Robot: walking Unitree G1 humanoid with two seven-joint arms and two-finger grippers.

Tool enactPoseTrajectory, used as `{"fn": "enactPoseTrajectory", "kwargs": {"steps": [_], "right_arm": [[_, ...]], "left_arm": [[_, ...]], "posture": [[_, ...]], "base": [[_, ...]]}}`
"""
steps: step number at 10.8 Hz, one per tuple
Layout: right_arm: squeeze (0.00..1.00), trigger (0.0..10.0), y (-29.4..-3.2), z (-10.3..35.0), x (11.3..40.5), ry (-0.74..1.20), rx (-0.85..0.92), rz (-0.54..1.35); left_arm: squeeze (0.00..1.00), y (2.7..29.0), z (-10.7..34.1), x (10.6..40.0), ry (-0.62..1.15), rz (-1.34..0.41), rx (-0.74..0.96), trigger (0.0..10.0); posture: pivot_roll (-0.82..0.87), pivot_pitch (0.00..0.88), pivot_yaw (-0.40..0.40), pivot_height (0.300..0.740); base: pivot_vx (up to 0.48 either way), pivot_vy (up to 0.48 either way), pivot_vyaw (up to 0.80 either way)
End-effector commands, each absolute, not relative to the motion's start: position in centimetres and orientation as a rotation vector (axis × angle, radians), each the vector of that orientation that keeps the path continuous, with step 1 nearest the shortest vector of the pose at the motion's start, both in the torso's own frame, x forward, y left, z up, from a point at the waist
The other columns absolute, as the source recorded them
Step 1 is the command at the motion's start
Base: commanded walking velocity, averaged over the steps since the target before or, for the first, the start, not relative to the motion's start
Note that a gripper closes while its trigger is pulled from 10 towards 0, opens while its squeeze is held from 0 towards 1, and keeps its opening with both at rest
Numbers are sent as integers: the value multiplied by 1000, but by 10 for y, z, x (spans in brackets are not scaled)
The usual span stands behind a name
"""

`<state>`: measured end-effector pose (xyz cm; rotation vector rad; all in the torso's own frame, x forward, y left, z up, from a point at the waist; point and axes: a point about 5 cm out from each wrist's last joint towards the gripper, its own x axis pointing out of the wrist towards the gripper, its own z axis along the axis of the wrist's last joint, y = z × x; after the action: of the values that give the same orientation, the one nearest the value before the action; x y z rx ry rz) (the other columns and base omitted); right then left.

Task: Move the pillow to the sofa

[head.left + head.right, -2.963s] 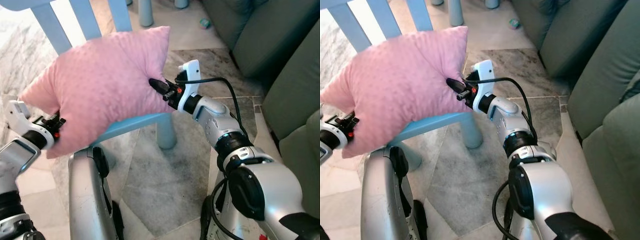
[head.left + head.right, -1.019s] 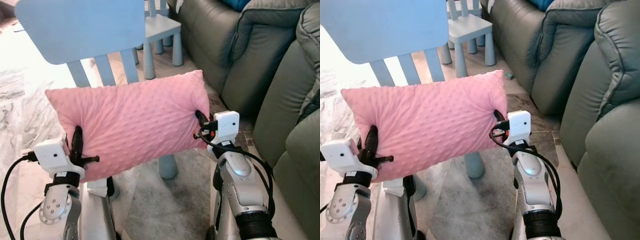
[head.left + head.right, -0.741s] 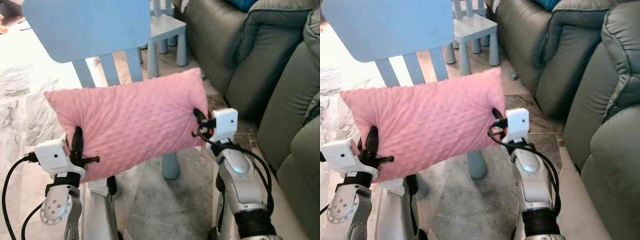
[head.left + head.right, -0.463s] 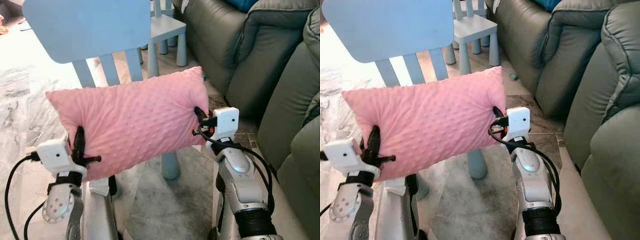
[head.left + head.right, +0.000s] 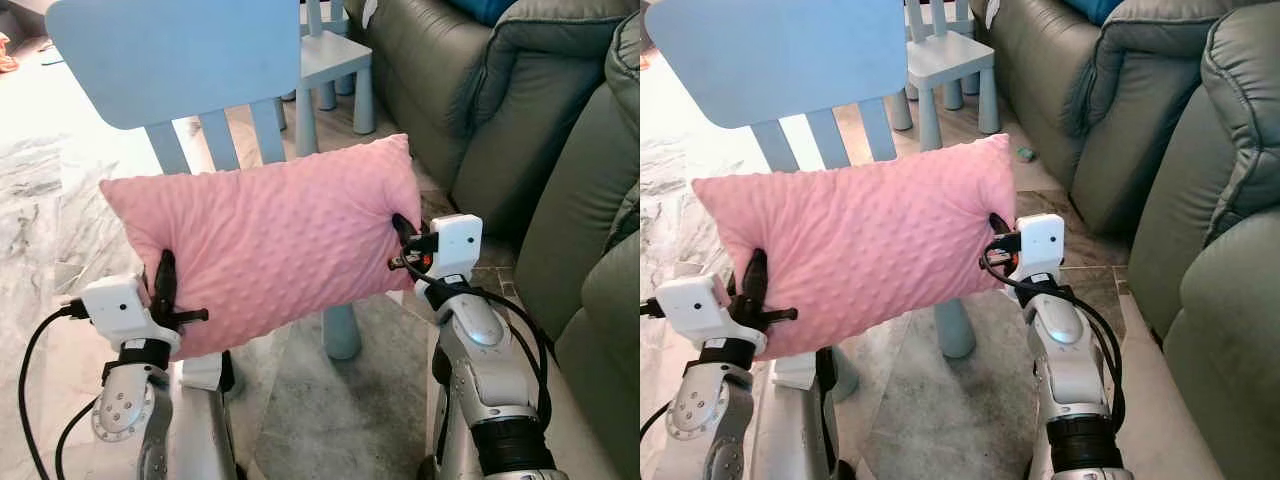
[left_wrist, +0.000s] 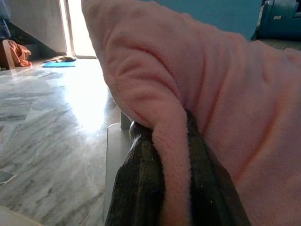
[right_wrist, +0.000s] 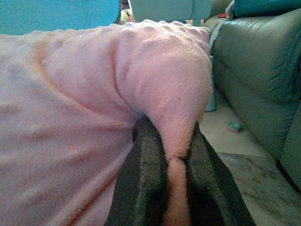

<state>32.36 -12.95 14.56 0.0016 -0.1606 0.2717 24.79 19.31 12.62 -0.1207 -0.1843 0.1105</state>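
Sofa, grey-green leather, stands to robot's right, nothing pink on it yet. Chair, light blue plastic with slatted back, directly ahead on grey marble floor. Pillow, pink dimpled fleece, held aloft, clear of chair. Left tool and right tool each pinch an end. Lift done; carry and drop onto sofa remain.

Grey marbled floor carries 3 blue chairs, the green sofa and a small object.
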Motion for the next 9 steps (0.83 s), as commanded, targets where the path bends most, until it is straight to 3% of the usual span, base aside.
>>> {"fn": "enactPoseTrajectory", "kwargs": {"steps": [1, 6, 9], "right_arm": [[0, 0, -127, 158, 325, -207, 1, 272], [0, 0, -128, 157, 324, -201, 8, 270], [0, 0, -129, 155, 324, -191, -30, 252]], "left_arm": [[0, 194, 127, 248, -194, 109, -111, 0], [0, 191, 126, 249, -188, 95, -113, 0], [0, 191, 124, 248, -178, 98, -122, 0]], "posture": [[-196, 0, 88, 316], [-200, 0, 90, 370], [-202, 0, 90, 370]], "base": [[0, 0, 0], [0, 0, 0], [0, 0, 0]]}}
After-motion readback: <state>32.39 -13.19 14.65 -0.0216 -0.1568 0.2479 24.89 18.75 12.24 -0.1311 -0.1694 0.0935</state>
